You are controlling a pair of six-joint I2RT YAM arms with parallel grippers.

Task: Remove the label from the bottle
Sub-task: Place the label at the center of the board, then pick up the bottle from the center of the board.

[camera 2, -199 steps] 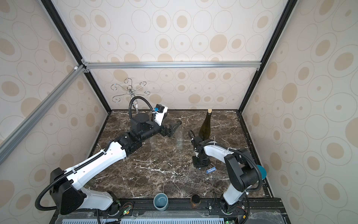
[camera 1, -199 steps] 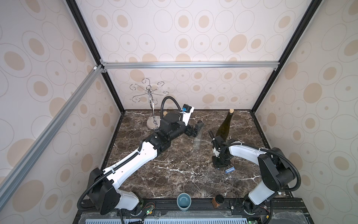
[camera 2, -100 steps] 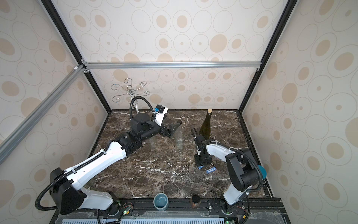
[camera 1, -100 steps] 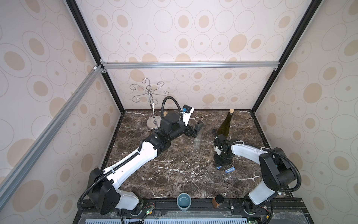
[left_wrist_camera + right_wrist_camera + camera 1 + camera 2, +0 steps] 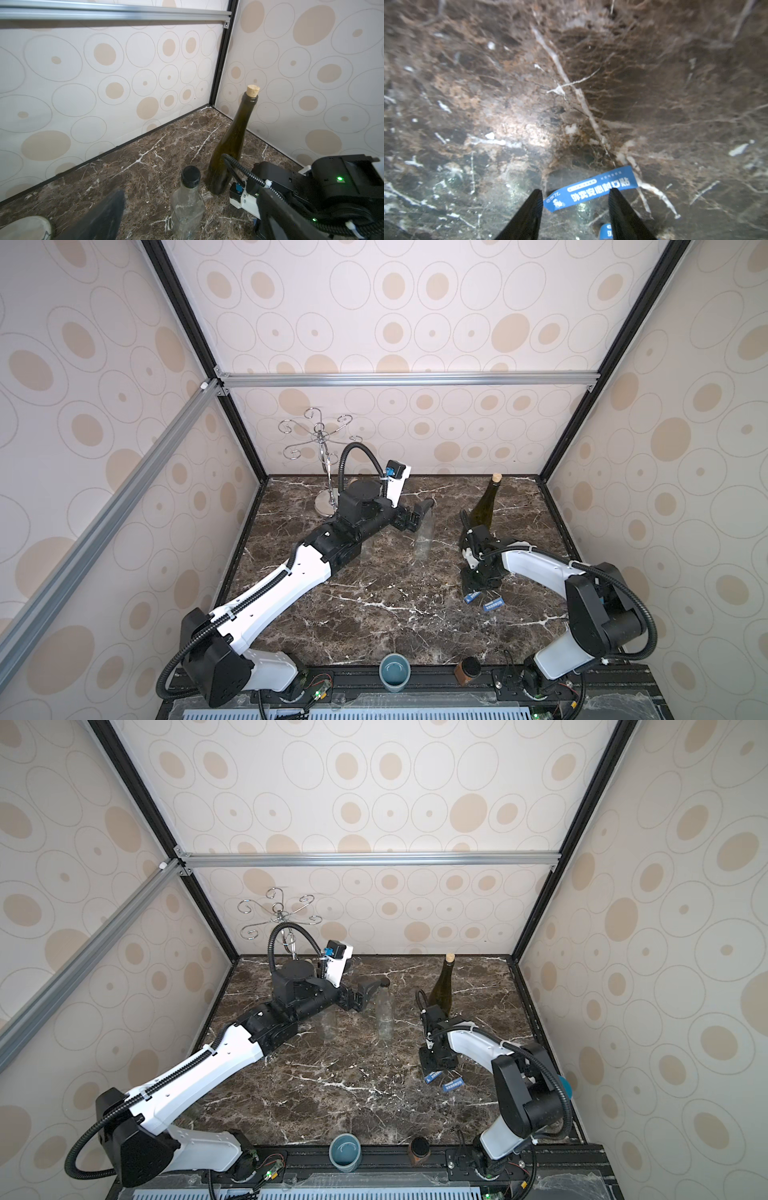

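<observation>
Fingers [image 5: 529,214], right gripper [image 5: 575,192]: 2, apart, gripping nothing; blue label strip [image 5: 591,190] between tips, apparently flat on marble [image 5: 571,83]. Left gripper [image 5: 422,514]: spread wide.

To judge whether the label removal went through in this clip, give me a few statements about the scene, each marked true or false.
1. The right gripper is clamped shut on the blue label. False: its jaws stand apart, and the label lies flat on the marble table between them.
2. The green bottle stands upright with a cork in its neck. True.
3. The clear bottle lies on its side. False: it stands upright.
4. The clear bottle carries a black cap. True.
5. The blue cup stands right beside the green bottle. False: it sits at the near edge, between the arm bases.
</observation>
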